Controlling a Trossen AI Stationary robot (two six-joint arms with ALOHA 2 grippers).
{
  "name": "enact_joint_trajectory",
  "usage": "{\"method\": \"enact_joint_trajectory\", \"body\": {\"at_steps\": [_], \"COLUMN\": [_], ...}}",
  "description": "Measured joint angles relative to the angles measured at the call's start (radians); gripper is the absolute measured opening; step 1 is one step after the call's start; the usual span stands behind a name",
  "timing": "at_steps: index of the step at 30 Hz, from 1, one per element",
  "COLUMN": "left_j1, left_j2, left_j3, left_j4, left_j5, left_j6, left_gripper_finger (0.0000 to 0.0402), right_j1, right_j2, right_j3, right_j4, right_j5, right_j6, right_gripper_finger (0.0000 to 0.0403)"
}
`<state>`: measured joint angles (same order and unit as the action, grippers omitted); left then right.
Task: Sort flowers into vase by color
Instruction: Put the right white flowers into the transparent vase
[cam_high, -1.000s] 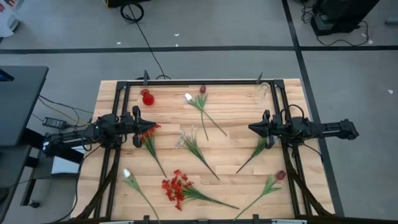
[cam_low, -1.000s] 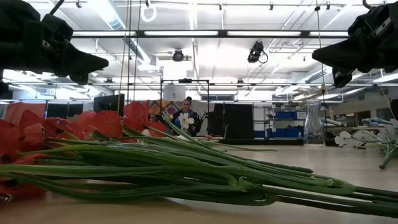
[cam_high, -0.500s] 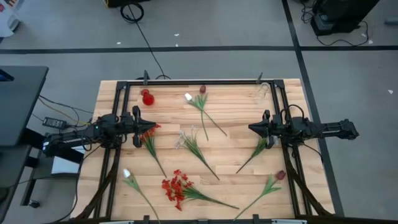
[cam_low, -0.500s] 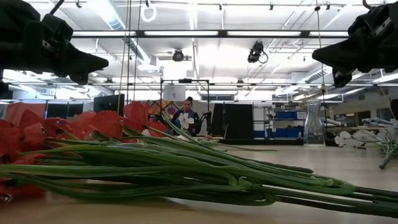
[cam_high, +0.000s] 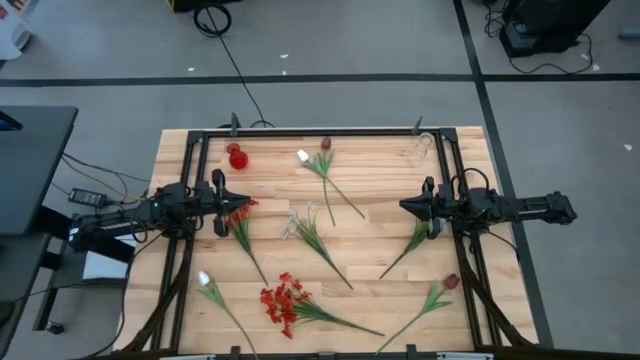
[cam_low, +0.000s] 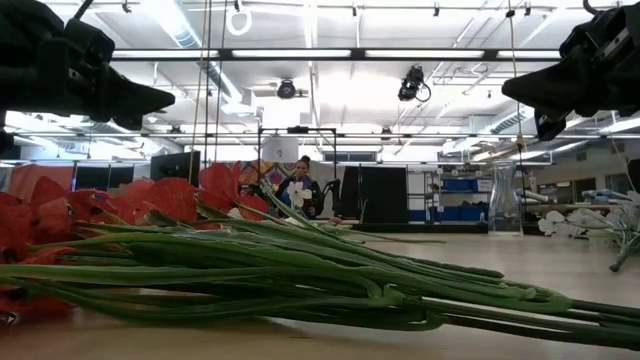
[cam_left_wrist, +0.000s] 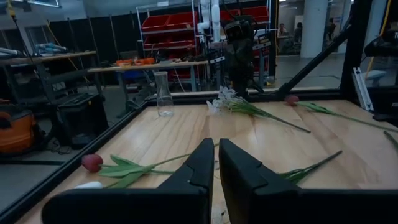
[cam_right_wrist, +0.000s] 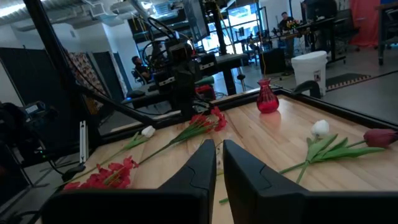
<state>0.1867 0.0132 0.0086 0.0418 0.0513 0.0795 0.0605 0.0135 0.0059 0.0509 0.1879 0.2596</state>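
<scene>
Both grippers hang shut above the table and hold nothing. My left gripper (cam_high: 244, 205) (cam_left_wrist: 216, 157) hovers by a red flower (cam_high: 240, 210) (cam_right_wrist: 208, 121) at the table's left. My right gripper (cam_high: 403, 207) (cam_right_wrist: 219, 157) is at the right, above a green stem (cam_high: 408, 247). Lying flat on the wood are a red cluster (cam_high: 282, 303) (cam_low: 110, 210), a white tulip (cam_high: 205, 282), a pale sprig (cam_high: 300, 222), a white bud (cam_high: 303, 156) beside a maroon bud (cam_high: 325, 143), and a maroon tulip (cam_high: 451, 282). A red vase (cam_high: 236, 157) (cam_right_wrist: 267, 98) and a clear vase (cam_high: 422, 147) (cam_left_wrist: 164, 94) stand at the far corners.
A black frame (cam_high: 320, 131) runs around the table's far edge and sides. The pale sprig lies between the two arms. A person (cam_low: 300, 192) sits in the room beyond the table, among shelves and workbenches.
</scene>
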Motion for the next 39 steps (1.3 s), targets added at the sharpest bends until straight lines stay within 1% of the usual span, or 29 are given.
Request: {"method": "enact_joint_trajectory", "body": {"at_steps": [7,10,12,13,14,17,18,19,20,21,23,24,27,29,32,36,37,39], "left_j1": [0.0,0.0,0.0,0.0,0.0,0.0,0.001,0.001,0.002,0.002,0.0,0.0,0.0,0.0,0.0,0.0,0.0,0.0], "left_j2": [0.0,0.0,0.0,0.0,0.0,0.0,0.0,0.0,0.0,0.0,0.0,0.0,0.0,0.0,0.0,0.013,0.026,0.062], "left_j3": [0.0,0.0,0.0,0.0,0.0,0.0,0.0,0.0,0.0,0.0,0.0,0.0,0.0,0.0,0.0,0.002,0.006,0.028], "left_j4": [-0.001,0.001,0.006,0.006,0.006,0.008,0.016,0.023,0.025,0.031,0.05,0.067,0.095,0.097,0.097,0.098,0.096,0.1], "left_j5": [0.0,0.001,0.003,0.004,0.004,0.005,-0.003,-0.012,-0.014,-0.014,-0.016,-0.017,-0.031,-0.049,-0.116,-0.239,-0.256,-0.271], "left_j6": [0.0,0.033,0.045,0.044,0.041,-0.003,-0.01,-0.011,-0.012,-0.022,-0.093,-0.152,-0.353,-0.479,-0.64,-0.746,-0.767,-0.8], "left_gripper_finger": [0.0032,0.0032,0.0032,0.0032,0.0032,0.0032,0.0032,0.0032,0.0032,0.0032,0.0032,0.0032,0.0032,0.0032,0.0032,0.0032,0.0032,0.0032], "right_j1": [0.0,0.0,0.0,0.0,-0.002,-0.002,-0.003,-0.003,-0.004,-0.006,-0.011,-0.013,-0.023,-0.042,-0.07,-0.118,-0.13,-0.149], "right_j2": [0.0,0.0,0.001,0.001,0.001,0.001,0.001,0.001,0.001,0.001,0.013,0.027,0.088,0.144,0.254,0.448,0.501,0.604], "right_j3": [0.0,0.0,0.0,0.0,0.0,0.0,0.0,0.0,0.0,0.0,0.0,0.0,0.0,0.012,0.071,0.206,0.247,0.328], "right_j4": [0.0,0.011,0.081,0.136,0.195,0.3,0.316,0.323,0.323,0.32,0.317,0.317,0.357,0.382,0.387,0.381,0.368,0.296], "right_j5": [0.0,0.007,0.018,0.051,0.118,0.368,0.427,0.463,0.473,0.473,0.477,0.492,0.558,0.543,0.47,0.374,0.354,0.29], "right_j6": [0.0,0.002,0.072,0.119,0.19,0.527,0.65,0.757,0.827,0.85,0.799,0.788,0.848,0.874,0.936,0.953,0.977,1.073], "right_gripper_finger": [0.004,0.004,0.004,0.004,0.004,0.004,0.004,0.004,0.004,0.004,0.004,0.004,0.004,0.004,0.0045,0.0062,0.0067,0.0078]}}
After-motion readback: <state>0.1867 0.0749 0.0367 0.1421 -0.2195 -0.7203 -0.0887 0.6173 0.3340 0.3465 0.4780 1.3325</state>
